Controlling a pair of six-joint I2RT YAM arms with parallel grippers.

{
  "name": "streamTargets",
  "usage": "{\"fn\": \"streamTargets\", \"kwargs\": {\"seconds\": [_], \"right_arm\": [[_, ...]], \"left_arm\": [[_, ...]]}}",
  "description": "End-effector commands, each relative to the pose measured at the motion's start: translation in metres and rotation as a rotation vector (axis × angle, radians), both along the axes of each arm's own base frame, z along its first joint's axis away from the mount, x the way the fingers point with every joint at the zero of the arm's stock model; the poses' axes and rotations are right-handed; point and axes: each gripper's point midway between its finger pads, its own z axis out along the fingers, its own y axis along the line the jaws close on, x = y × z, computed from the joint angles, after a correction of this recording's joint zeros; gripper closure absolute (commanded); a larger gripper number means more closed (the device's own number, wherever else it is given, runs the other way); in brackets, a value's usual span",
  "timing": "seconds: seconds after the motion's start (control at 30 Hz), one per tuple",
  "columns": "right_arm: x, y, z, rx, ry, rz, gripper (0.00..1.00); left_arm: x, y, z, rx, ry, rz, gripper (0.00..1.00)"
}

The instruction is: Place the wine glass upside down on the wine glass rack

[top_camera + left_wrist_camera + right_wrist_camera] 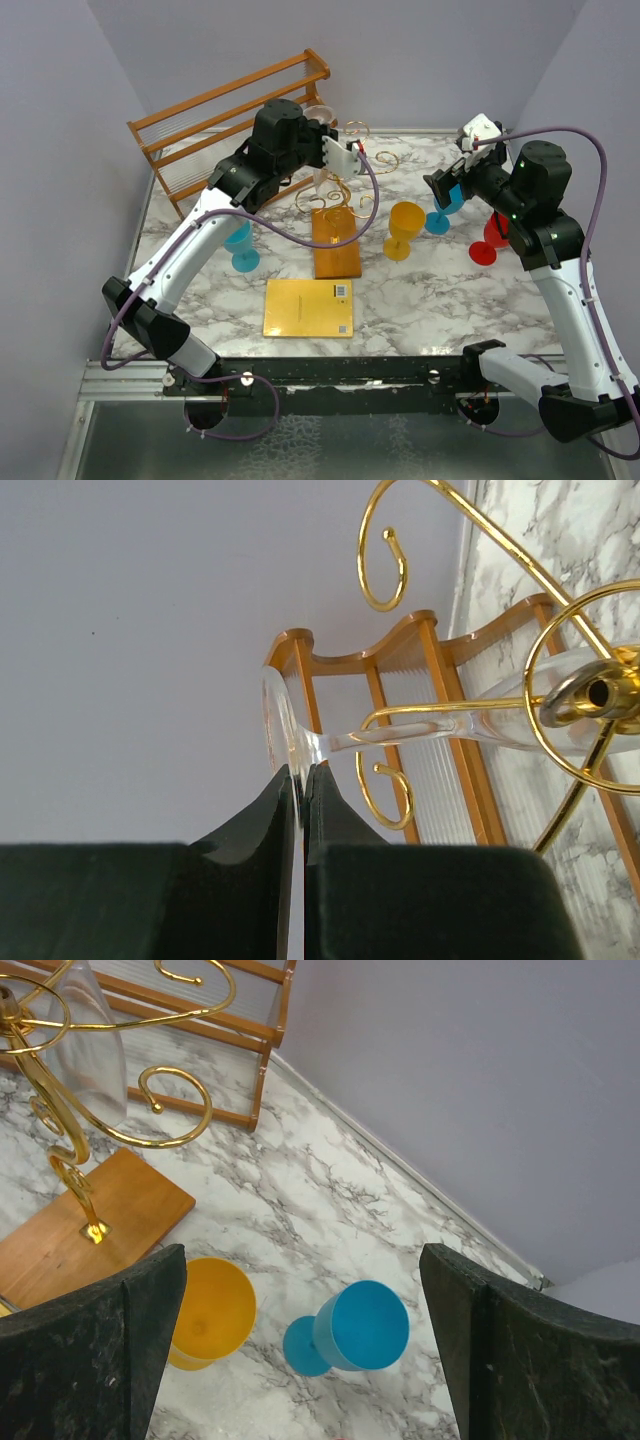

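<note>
The clear wine glass (pixel 400 736) is upside down at the gold wire wine glass rack (pixel 340 190), which stands on a small brown wooden base (pixel 335 243). My left gripper (pixel 301 772) is shut on the rim of the glass's foot (pixel 278 720). The stem lies against a curled gold arm (pixel 385 712). In the right wrist view the bowl (pixel 88 1045) hangs among the rack's scrolls (pixel 170 1110). My right gripper (pixel 303 1350) stands wide open and holds nothing. It hovers above a blue goblet (pixel 362 1326), well right of the rack.
A slatted two-tier wooden shelf (pixel 230 110) stands at the back left. On the marble top are a yellow goblet (pixel 403 230), a blue goblet (pixel 440 215), a red goblet (pixel 488 240), another blue goblet (pixel 240 250) under the left arm, and a flat yellow box (pixel 308 308).
</note>
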Motion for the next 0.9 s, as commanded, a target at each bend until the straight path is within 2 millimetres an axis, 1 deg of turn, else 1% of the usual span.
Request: {"fn": "streamTargets", "kwargs": {"seconds": [0.0,0.17,0.47,0.63,0.87], "right_arm": [[-0.003,-0.003,0.004,-0.011,-0.023,-0.011,0.01],[-0.003,-0.003,0.003,-0.010,-0.022,-0.010,0.00],[-0.006,-0.004,0.005,-0.011,-0.030,-0.013,0.00],[-0.006,-0.005,0.005,-0.011,-0.032,-0.015,0.00],[-0.006,-0.005,0.003,-0.014,-0.032,-0.015,0.00]], "left_arm": [[0.013,0.009,0.016,-0.054,-0.076,0.102,1.00],[0.022,0.017,0.019,-0.063,-0.102,0.168,1.00],[0.031,0.026,0.010,-0.052,-0.080,0.248,1.00],[0.030,0.031,0.007,-0.055,-0.065,0.280,1.00],[0.021,0.037,0.003,-0.053,-0.030,0.285,1.00]]}}
